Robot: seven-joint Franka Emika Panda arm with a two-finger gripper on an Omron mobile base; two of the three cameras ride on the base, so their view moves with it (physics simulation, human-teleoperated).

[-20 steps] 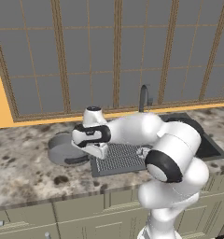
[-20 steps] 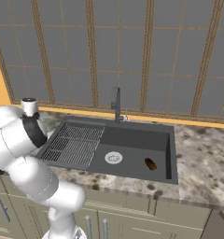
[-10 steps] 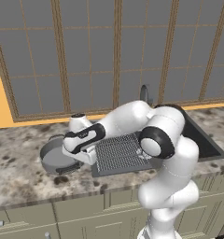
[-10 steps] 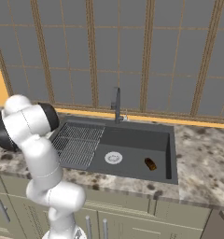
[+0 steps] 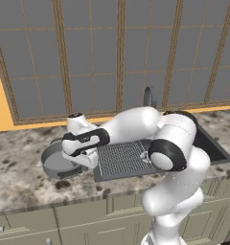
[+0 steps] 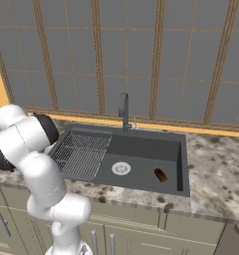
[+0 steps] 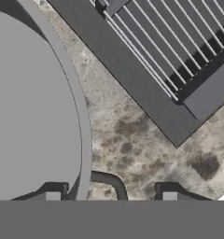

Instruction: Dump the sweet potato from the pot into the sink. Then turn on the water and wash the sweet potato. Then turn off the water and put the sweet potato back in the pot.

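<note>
The grey pot (image 5: 54, 161) stands upright on the counter left of the sink (image 6: 141, 155); in the hand view its rim (image 7: 79, 107) curves down the left side. My gripper (image 5: 82, 160) is at the pot's right edge, open. Its fingertips (image 7: 170, 196) stand wide apart on either side of the pot's loop handle (image 7: 109, 179), not touching it. The sweet potato (image 6: 160, 175) lies on the sink floor at the right, beyond the round drain (image 6: 121, 169). The faucet (image 6: 125, 112) rises behind the sink, and no water is running.
The ribbed draining grid (image 5: 124, 158) fills the sink's left part, right next to the pot. Speckled stone counter (image 5: 21, 184) runs left and in front. A windowed wall (image 5: 117, 52) stands behind. My white arm (image 6: 27, 144) stretches across the left side.
The gripper's jaws have opened and let go of the pot's handle. The arm's elbow has swung, while the pot stays on the counter left of the sink.
</note>
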